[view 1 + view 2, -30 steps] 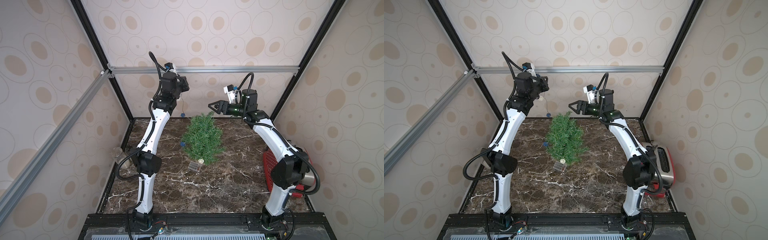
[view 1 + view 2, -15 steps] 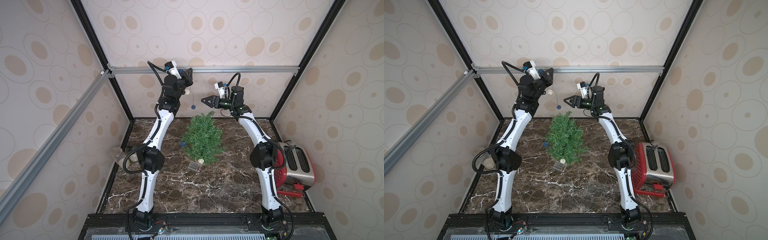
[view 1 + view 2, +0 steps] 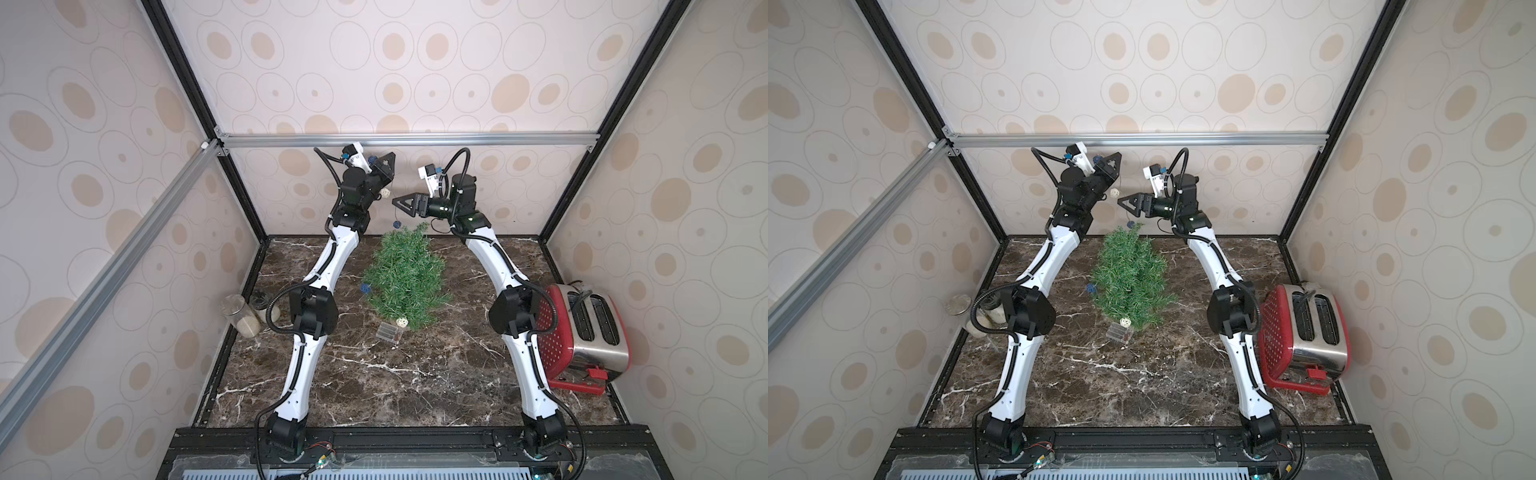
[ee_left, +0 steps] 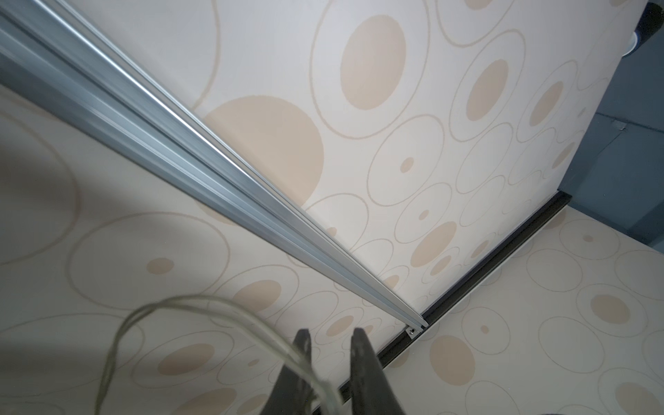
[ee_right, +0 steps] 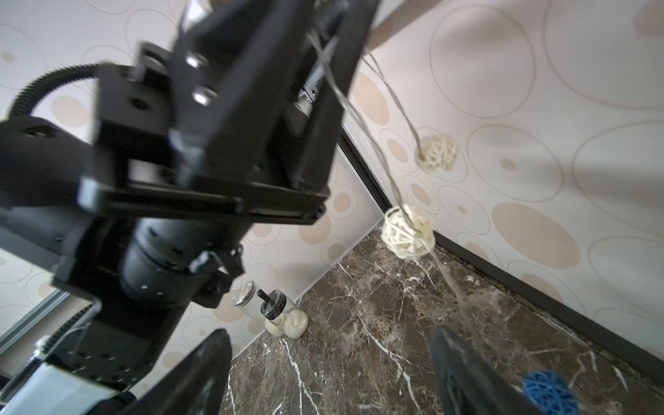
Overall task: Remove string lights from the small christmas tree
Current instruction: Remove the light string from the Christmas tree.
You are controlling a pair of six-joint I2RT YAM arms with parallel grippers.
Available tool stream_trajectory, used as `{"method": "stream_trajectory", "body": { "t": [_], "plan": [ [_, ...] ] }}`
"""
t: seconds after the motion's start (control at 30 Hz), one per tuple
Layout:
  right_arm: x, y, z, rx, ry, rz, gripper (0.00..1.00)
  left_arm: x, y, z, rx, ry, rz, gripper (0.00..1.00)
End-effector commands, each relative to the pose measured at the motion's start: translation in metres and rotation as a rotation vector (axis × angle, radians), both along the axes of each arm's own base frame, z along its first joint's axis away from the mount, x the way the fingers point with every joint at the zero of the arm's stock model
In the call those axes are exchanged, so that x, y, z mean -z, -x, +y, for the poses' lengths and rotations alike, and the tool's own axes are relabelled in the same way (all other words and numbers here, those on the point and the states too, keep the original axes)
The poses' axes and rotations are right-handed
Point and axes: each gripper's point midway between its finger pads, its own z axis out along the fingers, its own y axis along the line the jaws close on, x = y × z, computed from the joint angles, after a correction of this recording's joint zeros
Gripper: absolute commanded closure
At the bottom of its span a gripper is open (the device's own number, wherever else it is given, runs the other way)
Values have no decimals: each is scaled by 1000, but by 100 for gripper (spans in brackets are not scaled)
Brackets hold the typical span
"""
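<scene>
At the left edge in both top views, a clear glass jar [image 3: 242, 318] with pale filling stands in the corner. In the upper middle, the black left gripper [image 3: 390, 157] is pinched narrow on the thin clear wire of the string lights [image 3: 386, 193]. White and blue woven balls hang from it down to the small bushy green christmas tree [image 3: 405, 278] in the middle. The black right gripper [image 3: 395, 203], just right of the wire, is spread wide and holds nothing.

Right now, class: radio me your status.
Left claw shut on string lights, high. Right claw open near strand. Balls on tree, battery box at foot.
</scene>
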Motion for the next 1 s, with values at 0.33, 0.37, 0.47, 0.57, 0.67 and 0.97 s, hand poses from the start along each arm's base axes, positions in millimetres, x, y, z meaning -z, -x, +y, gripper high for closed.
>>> {"method": "stream_trajectory", "body": {
  "t": [0.33,0.37,0.47,0.57,0.67,0.97],
  "plan": [
    [-4,12,-16,50,-15,-98,11,-59,37,-10,79,29,-146,100],
    [-7,13,-20,56,-15,-105,12,-58,37,-11,84,28,-144,100],
    [-17,16,-36,88,-32,-132,12,-56,37,-12,98,23,-144,100],
    [-22,21,-40,97,-32,-153,11,-54,38,-16,120,18,-143,100],
    [-22,25,-41,96,-13,-173,12,-50,41,-22,162,14,-143,100],
    [-8,21,-44,121,68,-224,10,-46,50,-36,296,71,-144,100]
  ]
}}
